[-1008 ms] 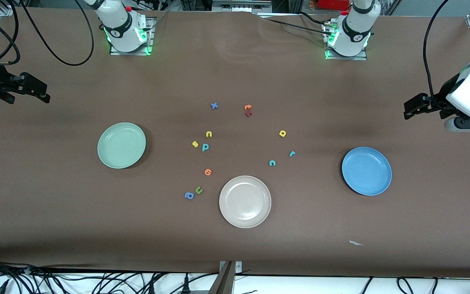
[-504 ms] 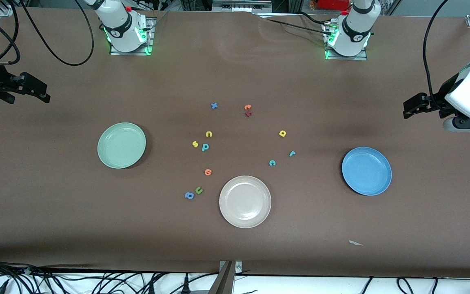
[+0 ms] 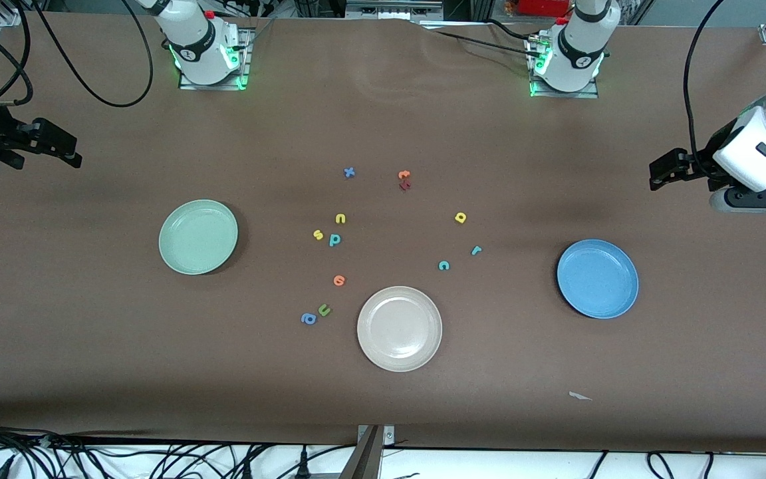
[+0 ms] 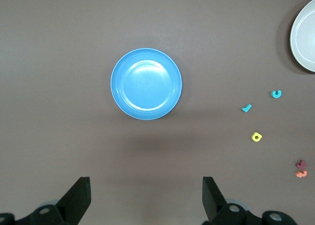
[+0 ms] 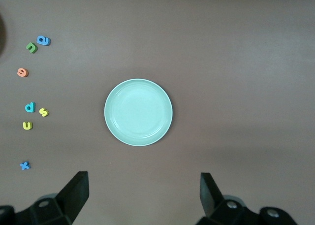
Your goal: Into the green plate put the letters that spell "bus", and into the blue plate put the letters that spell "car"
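a brown table (image 3: 383, 120) seen from above, with two robot arms, three plates and small foam letters scattered mid-table.

the left gripper (image 3: 663, 171) hangs high over the table at the left arm's end, fingers (image 4: 78, 198) spread wide apart and empty. the blue plate (image 3: 598, 279) lies below it, empty, a little toward the table's middle. farther from this gripper, toward the middle, lie the teal r (image 3: 476, 250), the teal c (image 3: 443, 265) and the yellow a (image 3: 461, 217), loosely grouped and apart from one another.

the right gripper (image 3: 57, 148) hangs over the table at the right arm's end, fingers (image 5: 76, 190) also wide apart, holding nothing. the green plate (image 3: 198, 237) sits below it, empty, toward the middle. farther out from this gripper are the yellow s (image 3: 318, 234), the teal b (image 3: 335, 239) just beside it, and the yellow u (image 3: 340, 218) near both.

other letters lie around: a blue x (image 3: 349, 172), an orange letter (image 3: 404, 175) touching a dark red one (image 3: 405, 185), an orange e (image 3: 339, 280), a green u (image 3: 324, 309) beside a blue a (image 3: 308, 319). a beige plate (image 3: 399, 328) sits empty at mid-table, between the two grippers.
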